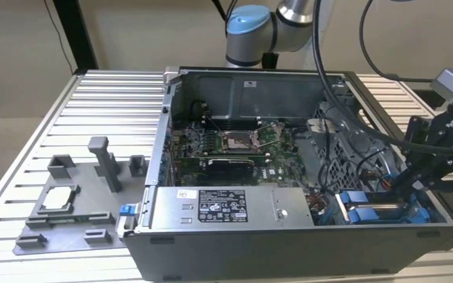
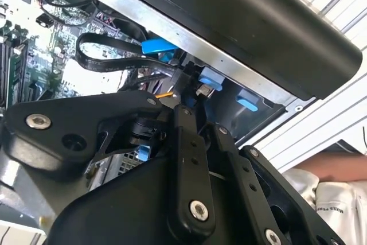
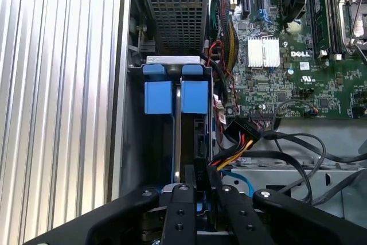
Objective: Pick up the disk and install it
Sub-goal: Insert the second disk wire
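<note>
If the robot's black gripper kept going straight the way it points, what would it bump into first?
Probably the disk with bright blue plastic rails standing in the open computer case, right under the black gripper; depth is hard to judge.

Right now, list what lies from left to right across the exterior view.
Grey fixture tray → power supply box → blue-railed disk in the case's drive bay → end effector.

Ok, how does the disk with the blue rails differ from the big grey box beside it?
The disk has blue rails; the grey box is plain metal with a white label. The disk is far smaller than the box. The tool hangs at the disk, not the box. Both sit inside the case.
</note>
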Tool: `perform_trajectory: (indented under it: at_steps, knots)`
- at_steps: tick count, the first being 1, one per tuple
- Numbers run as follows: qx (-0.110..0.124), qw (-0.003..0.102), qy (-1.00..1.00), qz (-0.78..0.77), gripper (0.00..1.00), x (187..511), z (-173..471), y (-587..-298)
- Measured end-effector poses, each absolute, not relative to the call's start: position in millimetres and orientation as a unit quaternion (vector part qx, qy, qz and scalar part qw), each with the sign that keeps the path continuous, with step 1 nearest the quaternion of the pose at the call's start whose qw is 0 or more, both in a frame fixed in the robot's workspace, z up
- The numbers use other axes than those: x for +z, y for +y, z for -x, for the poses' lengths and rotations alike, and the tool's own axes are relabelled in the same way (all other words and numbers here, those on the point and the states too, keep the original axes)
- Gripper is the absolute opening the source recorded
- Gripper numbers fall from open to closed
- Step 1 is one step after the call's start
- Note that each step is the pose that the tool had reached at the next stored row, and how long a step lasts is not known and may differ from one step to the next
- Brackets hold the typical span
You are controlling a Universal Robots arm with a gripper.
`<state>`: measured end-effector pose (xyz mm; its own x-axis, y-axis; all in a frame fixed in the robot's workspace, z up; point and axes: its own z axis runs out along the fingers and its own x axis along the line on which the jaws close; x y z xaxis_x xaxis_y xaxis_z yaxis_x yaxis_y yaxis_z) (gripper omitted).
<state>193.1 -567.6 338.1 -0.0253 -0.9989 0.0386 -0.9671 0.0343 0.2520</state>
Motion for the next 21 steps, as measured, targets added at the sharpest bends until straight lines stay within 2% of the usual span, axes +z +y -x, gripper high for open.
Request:
perform_trajectory:
  at_steps: [21]
  knots:
    - [-0.078, 0.102, -0.712, -0.691, 0.00, 334.1, -193.1, -564.8]
